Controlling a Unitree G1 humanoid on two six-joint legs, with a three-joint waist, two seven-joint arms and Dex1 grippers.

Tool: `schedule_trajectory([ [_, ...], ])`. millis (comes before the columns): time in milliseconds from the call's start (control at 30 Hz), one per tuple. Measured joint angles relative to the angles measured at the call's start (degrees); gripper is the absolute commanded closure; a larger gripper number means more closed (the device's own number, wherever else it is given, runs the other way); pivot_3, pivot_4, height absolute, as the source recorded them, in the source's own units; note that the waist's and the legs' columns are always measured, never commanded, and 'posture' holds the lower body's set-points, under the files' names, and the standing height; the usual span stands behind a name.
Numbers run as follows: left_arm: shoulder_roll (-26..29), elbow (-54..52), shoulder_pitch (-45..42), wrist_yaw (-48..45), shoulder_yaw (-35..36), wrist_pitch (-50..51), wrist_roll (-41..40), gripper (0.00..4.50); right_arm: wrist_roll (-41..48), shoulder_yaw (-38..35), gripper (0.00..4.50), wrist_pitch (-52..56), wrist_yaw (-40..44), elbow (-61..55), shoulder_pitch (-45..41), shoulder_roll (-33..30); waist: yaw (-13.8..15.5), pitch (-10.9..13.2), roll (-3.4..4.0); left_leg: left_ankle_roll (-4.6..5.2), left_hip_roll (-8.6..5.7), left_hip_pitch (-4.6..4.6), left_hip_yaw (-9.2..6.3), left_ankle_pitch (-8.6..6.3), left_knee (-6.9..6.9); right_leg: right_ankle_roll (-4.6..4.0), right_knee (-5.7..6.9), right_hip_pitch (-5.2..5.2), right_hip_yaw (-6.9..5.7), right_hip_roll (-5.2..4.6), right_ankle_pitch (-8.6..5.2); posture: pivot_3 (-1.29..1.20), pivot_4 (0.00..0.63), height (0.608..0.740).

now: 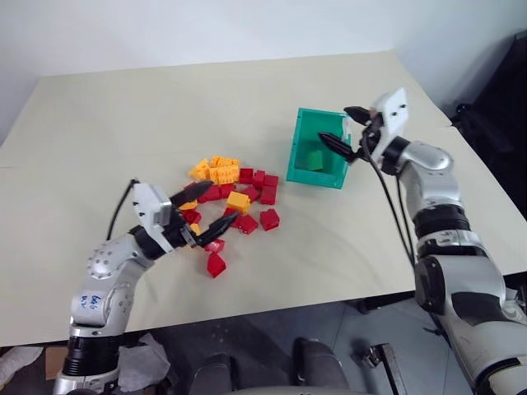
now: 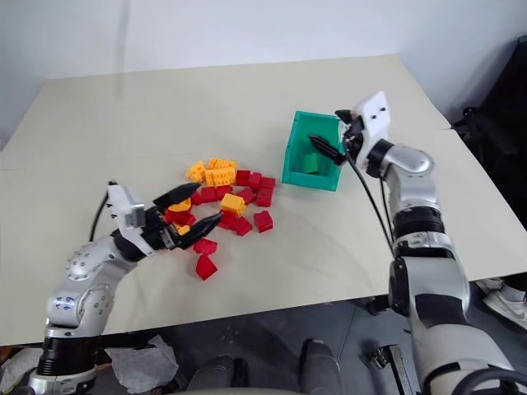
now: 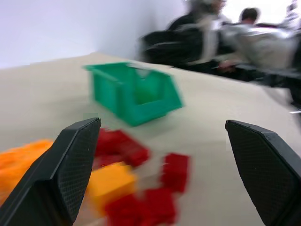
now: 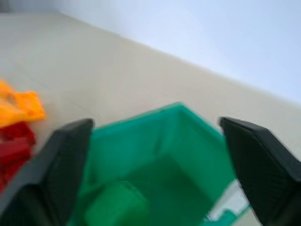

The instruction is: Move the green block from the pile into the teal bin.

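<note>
Green block (image 1: 314, 160) resting inside teal bin (image 1: 301, 155), below and just clear of right gripper (image 1: 346, 128); jaws spread wide, empty, over the bin's near-right rim. Left gripper (image 1: 206, 209) jaws wide, empty, over pile (image 1: 233, 196) on table (image 1: 123, 123).

Glossy plastic teal bin (image 1: 317, 171) and studded plastic pile (image 1: 230, 197) on a smooth matt beige table (image 1: 123, 123).

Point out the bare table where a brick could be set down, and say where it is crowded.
Free: the table beyond the pile, and the near stretch between the pile and the right arm. Crowded: the pile itself, under the open left gripper, and the teal bin, which holds the green block below the open right gripper.
</note>
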Motion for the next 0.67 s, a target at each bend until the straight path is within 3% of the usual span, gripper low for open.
schedule_trajectory([
  [133, 3.73, 2.57, 3.56, -2.89, 2.43, -2.30, 1.40, 0.00, 5.24, -1.89, 0.02, 0.91, 7.55, -8.72, 8.99, -3.07, 0.52, 0.00, 0.00, 0.00, 0.00, -0.01, 0.03, 0.00, 0.00, 0.00, -0.05, 0.01, -0.01, 0.00, 0.00, 0.00, 0.150, 0.740],
  [300, 7.59, 4.44, 10.28, -6.73, 6.16, -7.67, 3.38, 0.00, 16.15, -3.88, 0.02, 10.06, 17.00, -30.03, 28.36, -8.09, 1.94, 0.01, 0.01, 0.00, 0.01, -0.01, 0.04, -0.01, 0.00, 0.00, -0.09, 0.01, -0.01, 0.00, 0.00, 0.00, 0.150, 0.740],
  [433, 10.37, 6.68, 13.38, -7.71, 7.65, -10.77, 6.34, 0.00, 18.67, -4.00, 0.02, 11.19, 21.79, -40.91, 40.67, -11.74, 2.41, 0.01, 0.01, 0.03, 0.00, 0.01, 0.11, 0.00, 0.05, 0.00, -0.29, 0.14, -0.01, 0.00, 0.00, 0.00, 0.150, 0.740],
  [667, 10.08, 6.62, 13.39, -4.91, 9.06, -12.36, 7.46, 0.00, 18.72, -4.87, 0.02, 7.39, 22.63, -43.09, 48.16, -11.96, 2.44, 0.01, 0.01, 0.05, 0.02, 0.04, 0.14, 0.00, 0.33, -0.05, -0.14, 0.20, 0.08, 0.00, 0.03, 0.00, 0.150, 0.740],
])
